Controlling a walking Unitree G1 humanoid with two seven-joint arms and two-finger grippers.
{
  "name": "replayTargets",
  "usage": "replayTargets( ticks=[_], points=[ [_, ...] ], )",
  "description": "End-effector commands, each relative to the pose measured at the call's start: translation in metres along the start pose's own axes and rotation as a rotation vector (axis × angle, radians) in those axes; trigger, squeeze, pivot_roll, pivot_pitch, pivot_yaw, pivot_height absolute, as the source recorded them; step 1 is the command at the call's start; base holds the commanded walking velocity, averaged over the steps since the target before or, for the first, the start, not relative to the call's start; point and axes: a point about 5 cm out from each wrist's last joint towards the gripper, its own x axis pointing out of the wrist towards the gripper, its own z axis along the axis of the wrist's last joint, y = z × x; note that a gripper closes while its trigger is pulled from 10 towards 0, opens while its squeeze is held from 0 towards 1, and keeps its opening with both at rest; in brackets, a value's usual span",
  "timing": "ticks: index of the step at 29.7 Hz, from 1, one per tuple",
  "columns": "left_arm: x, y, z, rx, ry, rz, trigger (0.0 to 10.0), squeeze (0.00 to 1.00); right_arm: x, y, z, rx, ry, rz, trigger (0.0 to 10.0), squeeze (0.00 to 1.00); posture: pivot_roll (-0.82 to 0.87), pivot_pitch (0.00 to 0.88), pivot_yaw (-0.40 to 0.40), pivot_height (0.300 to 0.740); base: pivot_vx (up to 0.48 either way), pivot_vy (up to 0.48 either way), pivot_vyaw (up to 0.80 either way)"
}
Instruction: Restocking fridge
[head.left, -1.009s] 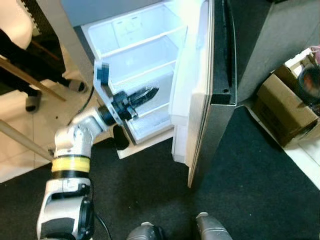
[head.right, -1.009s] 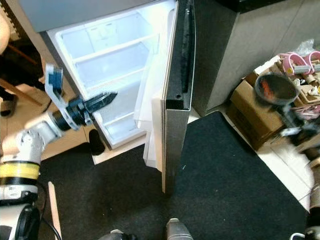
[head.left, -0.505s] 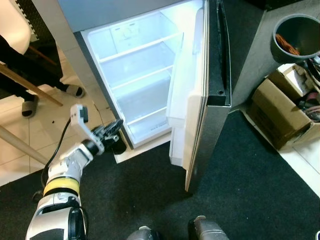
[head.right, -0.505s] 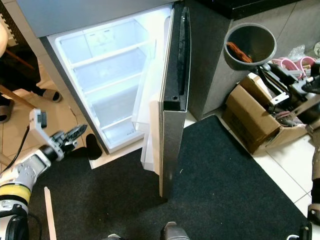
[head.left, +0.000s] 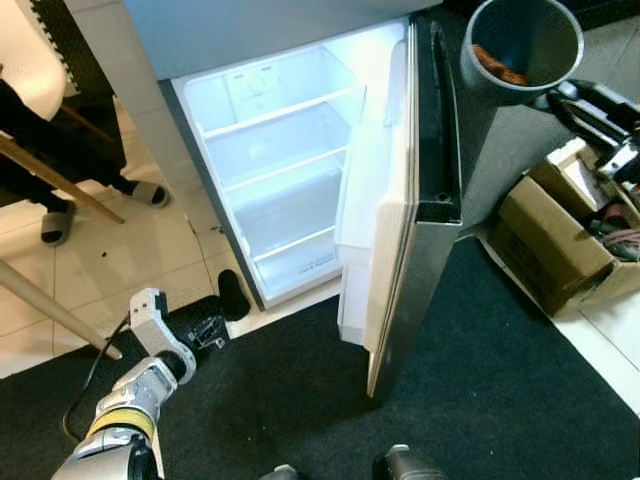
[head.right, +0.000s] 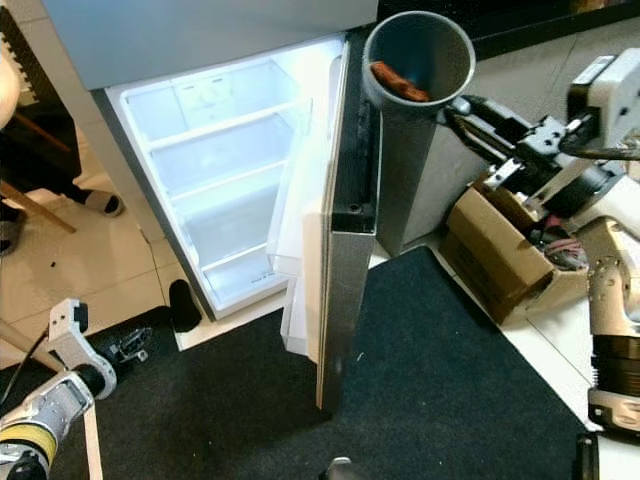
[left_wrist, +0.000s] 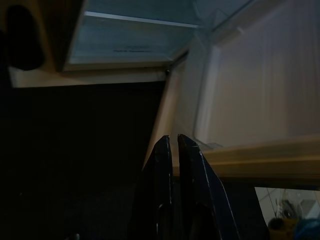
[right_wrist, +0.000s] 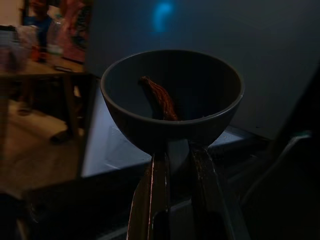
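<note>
Right wrist view: the right gripper (right_wrist: 172, 150) is pinching the handle of the grey bowl (right_wrist: 172, 97), which is riding beside the fridge (head.left: 285, 190) door; keep it level. The left gripper (left_wrist: 170, 145) is hanging closed, empty.

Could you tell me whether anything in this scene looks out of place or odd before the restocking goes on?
The fridge stands wide open with every shelf bare. The right gripper holds the grey bowl by its handle, roughly level, with the brown food resting inside. Nothing looks spilled or damaged.
</note>
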Motion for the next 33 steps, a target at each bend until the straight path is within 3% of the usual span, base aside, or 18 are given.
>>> replayTargets(
  ticks=[1, 4, 8, 14, 15, 22, 33],
  points=[
    [-0.010, 0.013, -0.005, 0.004, 0.024, 0.062, 10.0, 0.00, 0.005, 0.005, 0.007, -0.002, -0.023, 0.030, 10.0, 0.00, -0.11, 0.076, 0.042, 0.740, 0.000, 0.000, 0.00],
    [-0.014, 0.019, -0.013, -0.011, 0.039, 0.098, 10.0, 0.00, 0.010, 0.012, 0.007, 0.005, -0.030, 0.057, 10.0, 0.00, -0.11, 0.079, 0.042, 0.740, 0.000, 0.000, 0.00],
    [-0.044, 0.041, -0.077, -0.059, 0.215, 0.265, 10.0, 0.00, 0.027, 0.048, -0.002, 0.073, -0.017, 0.187, 10.0, 0.00, -0.12, 0.081, 0.037, 0.740, 0.000, 0.000, 0.00],
    [-0.058, 0.045, -0.104, -0.076, 0.295, 0.319, 10.0, 0.00, 0.032, 0.070, -0.006, 0.113, 0.004, 0.276, 10.0, 0.00, -0.12, 0.082, 0.033, 0.740, 0.000, 0.000, 0.00],
    [-0.063, 0.046, -0.115, -0.089, 0.321, 0.338, 10.0, 0.00, 0.035, 0.080, -0.009, 0.132, 0.016, 0.307, 10.0, 0.00, -0.12, 0.081, 0.033, 0.740, 0.000, 0.000, 0.00],
    [-0.071, 0.047, -0.129, -0.103, 0.346, 0.365, 10.0, 0.00, 0.039, 0.093, -0.016, 0.167, 0.053, 0.329, 10.0, 0.00, -0.12, 0.078, 0.032, 0.740, 0.000, 0.000, 0.00],
    [-0.071, 0.047, -0.130, -0.104, 0.346, 0.377, 10.0, 0.00, 0.043, 0.106, -0.032, 0.192, 0.151, 0.333, 10.0, 0.00, -0.11, 0.075, 0.030, 0.740, 0.000, 0.000, 0.00]
  ],
)
